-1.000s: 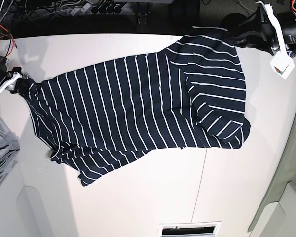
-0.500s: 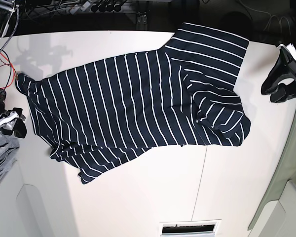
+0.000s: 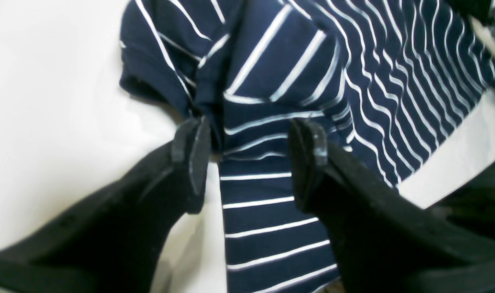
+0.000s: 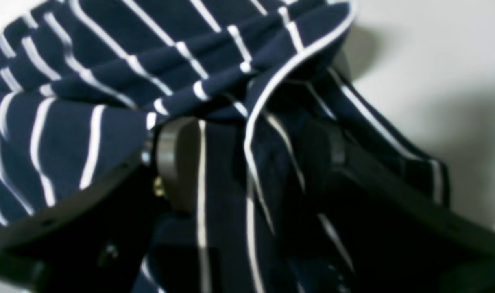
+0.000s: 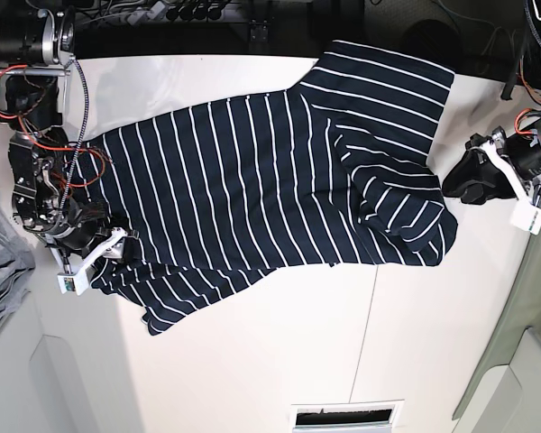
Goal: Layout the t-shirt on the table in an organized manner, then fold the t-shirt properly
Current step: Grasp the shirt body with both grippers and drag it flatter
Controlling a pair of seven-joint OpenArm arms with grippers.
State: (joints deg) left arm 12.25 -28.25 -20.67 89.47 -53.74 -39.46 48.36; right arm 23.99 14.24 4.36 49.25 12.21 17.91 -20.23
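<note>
Navy t-shirt (image 3: 271, 171) fabric between spread left pincer (image 3: 249, 162) jaws.

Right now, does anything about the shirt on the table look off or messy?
Yes. The t-shirt lies askew across the table, not squared up. Its end near the left gripper is bunched and doubled over itself, and the edge by the right gripper is rumpled, one corner jutting out. It is not yet laid flat.

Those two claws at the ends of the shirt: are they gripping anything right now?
Left gripper: fingers open, straddling a fold of the t-shirt, not clamped.
Right gripper: fingers apart with shirt fabric draped between them; a hold cannot be told.
</note>
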